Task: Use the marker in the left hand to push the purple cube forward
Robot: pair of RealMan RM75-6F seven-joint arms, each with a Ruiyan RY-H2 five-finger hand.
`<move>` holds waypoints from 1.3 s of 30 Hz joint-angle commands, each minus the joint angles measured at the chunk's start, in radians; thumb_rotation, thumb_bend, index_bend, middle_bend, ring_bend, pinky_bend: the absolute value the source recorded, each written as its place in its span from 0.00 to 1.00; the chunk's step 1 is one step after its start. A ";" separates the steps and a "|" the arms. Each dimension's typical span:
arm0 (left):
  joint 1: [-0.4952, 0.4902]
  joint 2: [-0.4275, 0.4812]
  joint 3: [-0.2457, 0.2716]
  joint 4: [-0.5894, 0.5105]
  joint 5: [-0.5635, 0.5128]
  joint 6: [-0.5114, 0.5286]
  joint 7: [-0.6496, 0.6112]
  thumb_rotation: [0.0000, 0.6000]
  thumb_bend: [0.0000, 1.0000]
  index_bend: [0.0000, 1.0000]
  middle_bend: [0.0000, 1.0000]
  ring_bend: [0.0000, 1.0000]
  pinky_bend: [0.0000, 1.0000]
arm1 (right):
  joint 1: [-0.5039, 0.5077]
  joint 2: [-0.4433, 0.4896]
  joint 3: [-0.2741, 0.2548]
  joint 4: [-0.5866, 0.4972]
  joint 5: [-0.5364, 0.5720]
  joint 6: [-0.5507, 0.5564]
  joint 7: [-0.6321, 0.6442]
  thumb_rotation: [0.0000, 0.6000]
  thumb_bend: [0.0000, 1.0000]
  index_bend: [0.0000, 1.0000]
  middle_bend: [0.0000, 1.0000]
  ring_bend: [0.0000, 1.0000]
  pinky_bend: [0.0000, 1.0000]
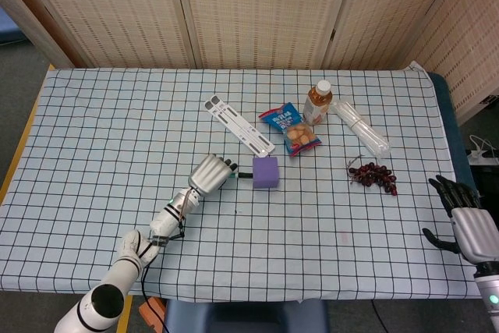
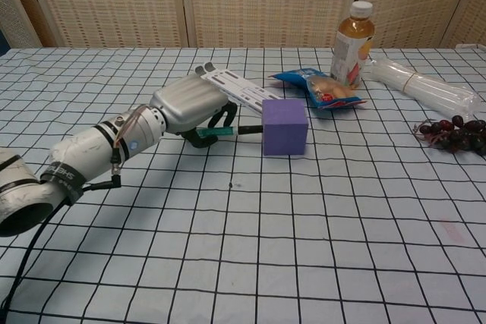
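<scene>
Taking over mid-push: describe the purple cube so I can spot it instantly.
Start at the checked tablecloth and go to its middle. The purple cube sits just in front of the blue snack bag, with the marker in the left hand against its side. It is the only solid-coloured block there.

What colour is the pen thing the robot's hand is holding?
The marker is green with a black tip; it shows best in the chest view, held in the left hand.

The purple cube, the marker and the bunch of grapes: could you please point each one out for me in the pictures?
purple cube (image 2: 285,136): chest view, on its front face.
marker (image 2: 225,133): chest view, on the green barrel between the left hand and the cube.
bunch of grapes (image 1: 373,175): head view, on the middle of the cluster.
</scene>
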 commanded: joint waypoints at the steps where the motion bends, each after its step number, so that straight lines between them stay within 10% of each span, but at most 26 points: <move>1: -0.011 -0.008 -0.009 0.000 -0.008 0.006 0.004 1.00 0.71 0.75 0.87 0.65 0.71 | -0.001 0.001 0.001 0.000 0.001 0.001 0.002 1.00 0.17 0.00 0.00 0.00 0.00; 19: -0.010 -0.028 -0.017 -0.006 -0.017 0.058 0.048 1.00 0.71 0.75 0.87 0.65 0.72 | -0.002 0.003 0.004 0.002 -0.005 0.004 0.011 1.00 0.17 0.00 0.00 0.00 0.00; 39: 0.458 0.262 0.119 -0.150 0.063 0.395 -0.003 1.00 0.49 0.49 0.59 0.47 0.65 | 0.002 -0.023 -0.032 -0.029 -0.093 0.017 -0.053 1.00 0.17 0.00 0.00 0.00 0.00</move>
